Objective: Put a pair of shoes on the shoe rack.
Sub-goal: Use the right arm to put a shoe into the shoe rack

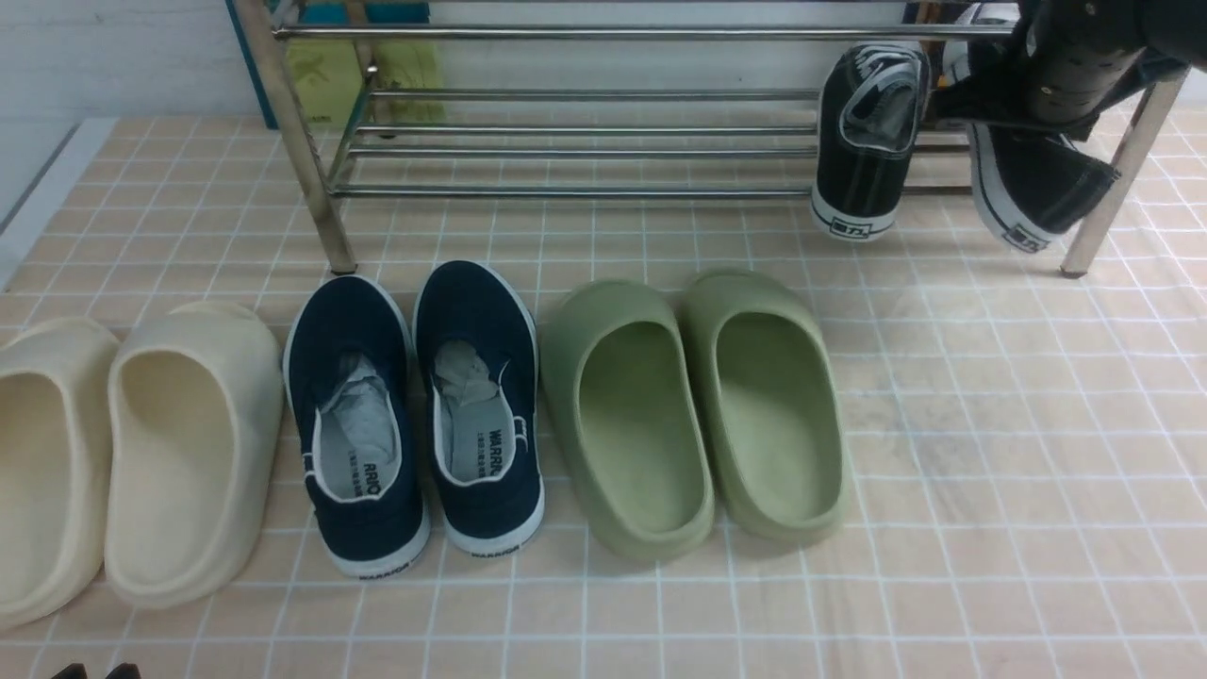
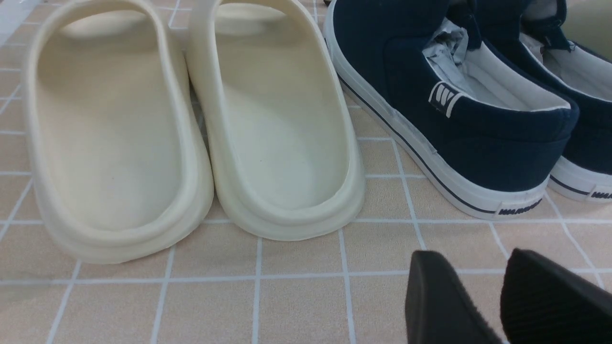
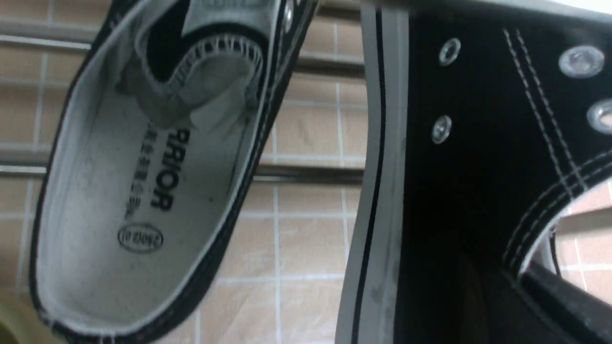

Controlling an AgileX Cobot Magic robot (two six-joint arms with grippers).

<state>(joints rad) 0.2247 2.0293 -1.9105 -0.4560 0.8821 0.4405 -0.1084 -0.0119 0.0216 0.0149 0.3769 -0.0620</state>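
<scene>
Sneakers (image 1: 868, 141) are hanging heel-down across the rack's (image 1: 585, 33) right end; right tool (image 1: 1023, 113), pressed together, is pinching the outermost sneaker (image 1: 1037, 184).

Front view sits between my arms, looking forward and down over the tiled floor (image 1: 990, 424) to the shoe rack (image 1: 585, 32) at the far edge. Left wrist view: low, close, facing heels of cream slippers (image 2: 282, 143) and navy slip-ons (image 2: 478, 138), both also in front view. Right wrist view: very near the black sneakers (image 3: 134, 191), rack rails behind them; front view shares those too.
</scene>
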